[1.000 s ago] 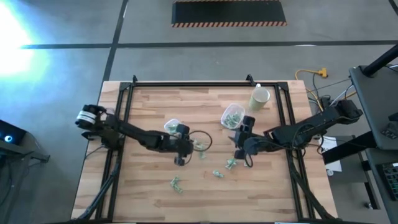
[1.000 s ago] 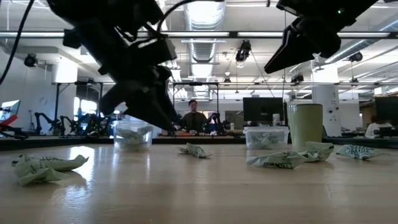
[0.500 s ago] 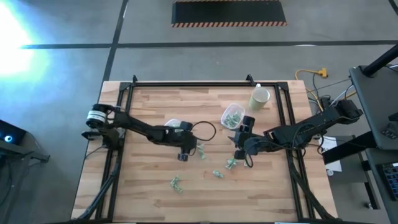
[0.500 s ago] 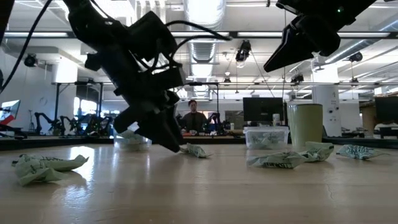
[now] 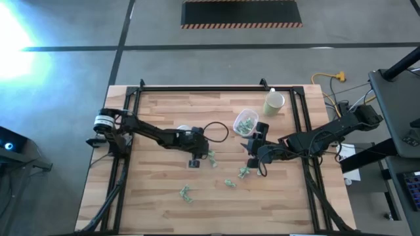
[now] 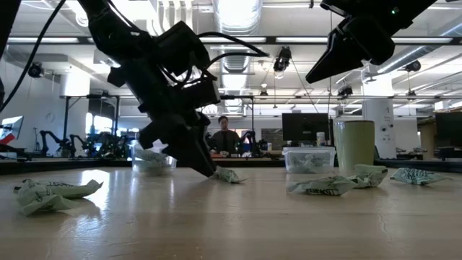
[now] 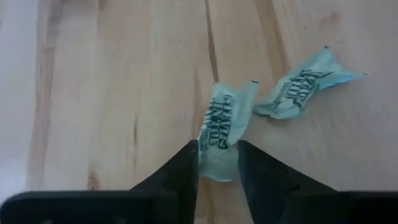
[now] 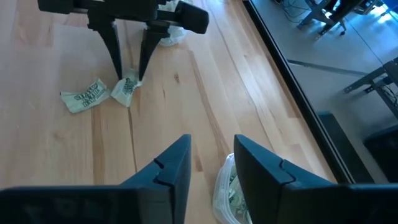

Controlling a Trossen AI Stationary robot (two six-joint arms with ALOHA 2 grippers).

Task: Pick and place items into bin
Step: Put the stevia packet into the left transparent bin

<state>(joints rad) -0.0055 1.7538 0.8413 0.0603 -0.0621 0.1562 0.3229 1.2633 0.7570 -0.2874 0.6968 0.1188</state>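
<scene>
Wood tabletop (image 5: 157, 183): left gripper (image 7: 217, 163) has descended, fingers narrowly straddling green candy wrapper (image 7: 222, 127); pick imminent. Right gripper (image 8: 210, 163) hovers, parted, empty.

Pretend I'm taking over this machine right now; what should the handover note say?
Left gripper: open, down at the table, fingers either side of one green-and-white wrapped piece, not closed on it. A second piece lies right beside it.
Right gripper: open, holding nothing, hovering above the table near a clear tub.
Done: that tub and the other tub already hold some pieces.
Left: several pieces are scattered on the table, such as one near the front edge. The cream cup stands at the back.
</scene>
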